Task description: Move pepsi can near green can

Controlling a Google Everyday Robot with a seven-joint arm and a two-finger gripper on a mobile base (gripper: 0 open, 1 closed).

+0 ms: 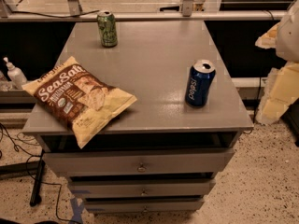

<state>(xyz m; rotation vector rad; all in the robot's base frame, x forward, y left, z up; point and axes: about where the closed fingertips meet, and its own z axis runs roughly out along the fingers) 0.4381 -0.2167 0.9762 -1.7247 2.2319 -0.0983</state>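
Observation:
The pepsi can [200, 83] is dark blue with white lettering and a silver top. It stands upright near the right front of the grey cabinet top [154, 55]. The green can [107, 29] stands upright at the back left of the same top, far from the blue can. My gripper [274, 99] shows as a pale cream shape at the right edge of the view. It is beyond the cabinet's right side, to the right of the pepsi can and apart from it. It holds nothing that I can see.
A brown and yellow Sea Salt chip bag [77, 97] lies on the front left of the top and overhangs the edge. Drawers [140, 164] are below. A metal rail [149, 16] runs behind the cabinet. A white bottle [14, 73] stands at the left.

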